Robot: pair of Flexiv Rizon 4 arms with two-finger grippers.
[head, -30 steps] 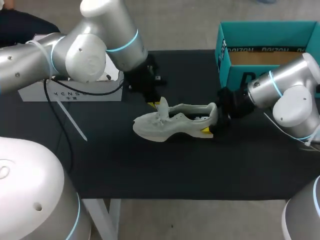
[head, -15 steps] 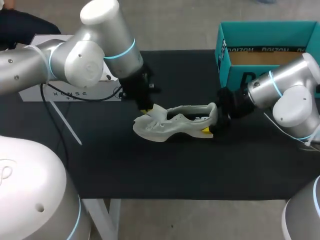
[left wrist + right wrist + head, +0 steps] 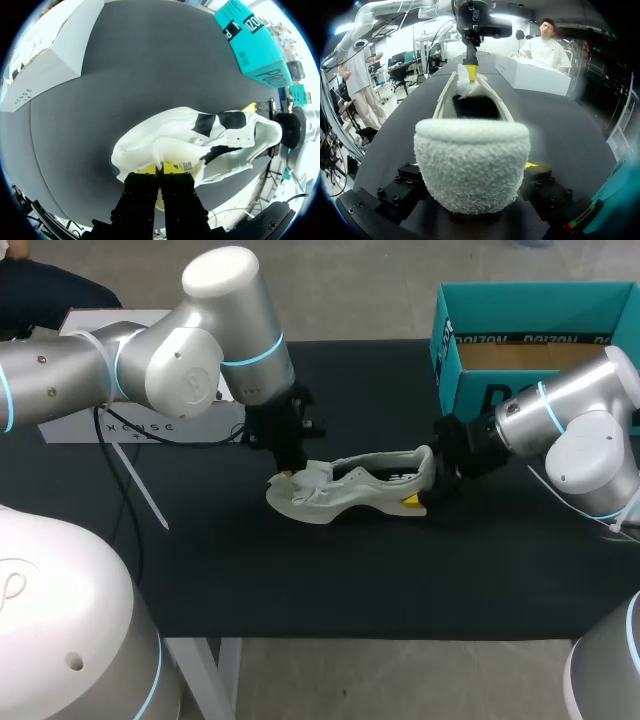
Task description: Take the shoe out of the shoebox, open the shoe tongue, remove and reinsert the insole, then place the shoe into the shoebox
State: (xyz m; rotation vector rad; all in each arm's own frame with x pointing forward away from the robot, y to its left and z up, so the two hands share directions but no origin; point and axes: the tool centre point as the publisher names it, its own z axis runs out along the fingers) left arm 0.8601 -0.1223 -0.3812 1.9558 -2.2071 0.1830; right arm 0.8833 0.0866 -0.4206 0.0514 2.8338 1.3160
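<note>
The shoe lies lengthwise left-to-right on the counter, heel clamped in the right end effector, while the left end effector, closed narrow, pinches the tongue at its left end.

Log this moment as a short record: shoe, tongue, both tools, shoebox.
shoe: out of the box, sole down on the black table, toe toward the left arm
tongue: bunched toward the toe end
left tool: shut on the tongue
right tool: shut on the shoe's heel, one finger on each side
shoebox: teal, open, at the table's far right, behind the right arm
insole: cannot tell whether it is in the shoe
</note>
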